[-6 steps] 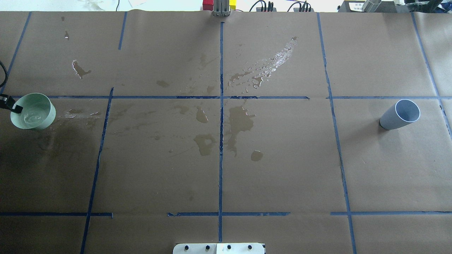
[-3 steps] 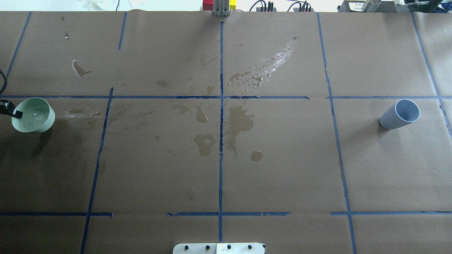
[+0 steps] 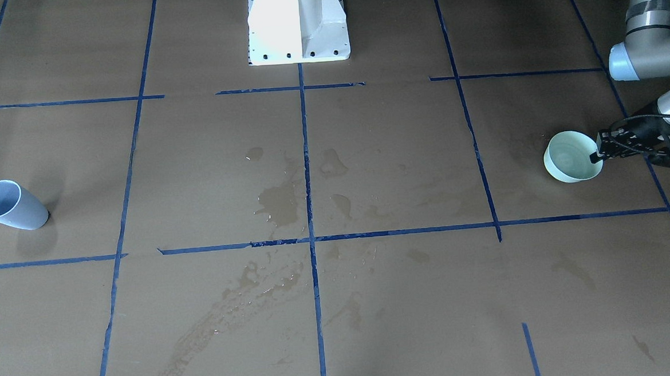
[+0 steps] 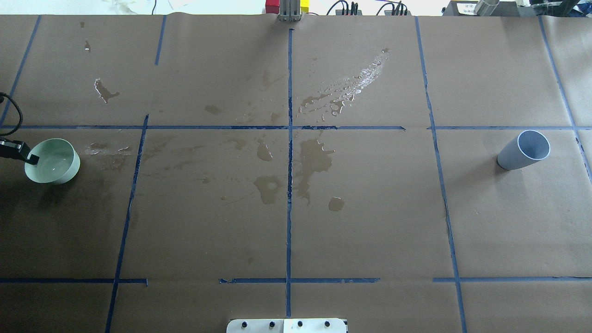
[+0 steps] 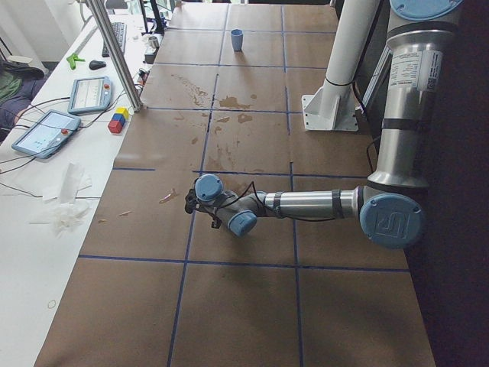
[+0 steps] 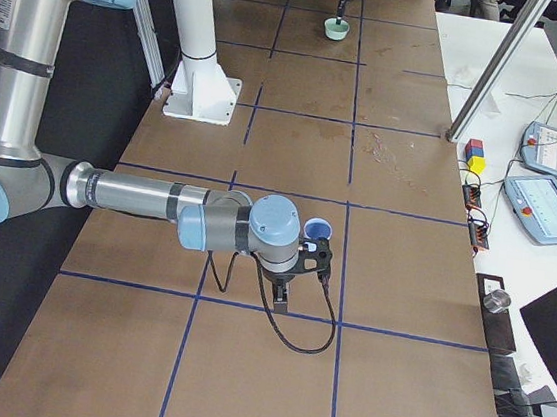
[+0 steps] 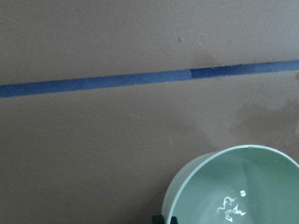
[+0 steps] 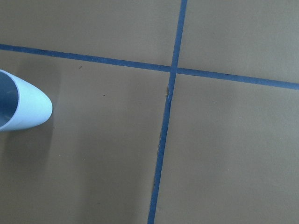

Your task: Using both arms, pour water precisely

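Observation:
A pale green bowl (image 4: 53,162) (image 3: 568,158) is at the table's left end. A faint glossy sheen of water (image 7: 229,210) lies in its bottom. My left gripper (image 4: 27,157) (image 3: 600,154) is shut on the bowl's rim, and its black fingertips (image 7: 163,219) show at the left wrist view's lower edge. A blue-grey cup (image 4: 525,150) (image 3: 9,205) stands open and upright at the right end. My right gripper (image 6: 296,271) hangs close beside the cup (image 6: 314,235). It shows only in the exterior right view, and it is open.
Wet spill patches darken the brown paper around the table's middle (image 4: 314,157) and at the far middle (image 4: 351,88). Blue tape lines divide the table. The white pedestal (image 3: 298,24) stands at the robot's side. Tablets and coloured blocks (image 5: 118,122) lie on the side bench.
The left gripper and green bowl have shifted right and nearer in the overhead view. The bowl looks smaller and more level. The blue-grey cup has not moved.

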Robot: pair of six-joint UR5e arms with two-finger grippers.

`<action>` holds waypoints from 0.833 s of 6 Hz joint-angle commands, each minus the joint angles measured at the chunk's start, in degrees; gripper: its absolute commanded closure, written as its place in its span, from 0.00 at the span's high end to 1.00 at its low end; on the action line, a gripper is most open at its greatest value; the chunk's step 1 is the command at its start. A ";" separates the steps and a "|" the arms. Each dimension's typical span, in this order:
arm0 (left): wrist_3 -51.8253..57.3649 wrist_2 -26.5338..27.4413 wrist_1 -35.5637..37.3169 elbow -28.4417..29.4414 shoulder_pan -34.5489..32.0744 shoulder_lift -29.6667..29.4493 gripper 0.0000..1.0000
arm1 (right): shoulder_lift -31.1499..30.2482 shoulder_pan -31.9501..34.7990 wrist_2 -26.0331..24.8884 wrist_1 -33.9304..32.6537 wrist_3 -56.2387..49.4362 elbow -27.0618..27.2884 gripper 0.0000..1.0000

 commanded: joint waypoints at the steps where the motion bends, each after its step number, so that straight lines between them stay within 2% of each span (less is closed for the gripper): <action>1: 0.20 -0.14 -0.15 -0.41 0.56 -0.09 0.94 | -0.02 0.00 0.00 0.00 0.00 0.00 1.00; 2: 0.12 -0.14 -0.84 -0.41 0.47 -0.18 1.00 | 0.06 0.00 0.00 0.00 0.00 0.00 1.00; 4: 3.86 0.55 -0.42 -1.29 -0.32 -0.27 1.00 | 0.06 0.00 0.00 -0.09 0.17 0.00 1.00; 5: 9.20 0.56 2.46 -1.38 -3.45 -0.26 1.00 | 0.06 0.00 0.00 -0.09 0.17 0.00 1.00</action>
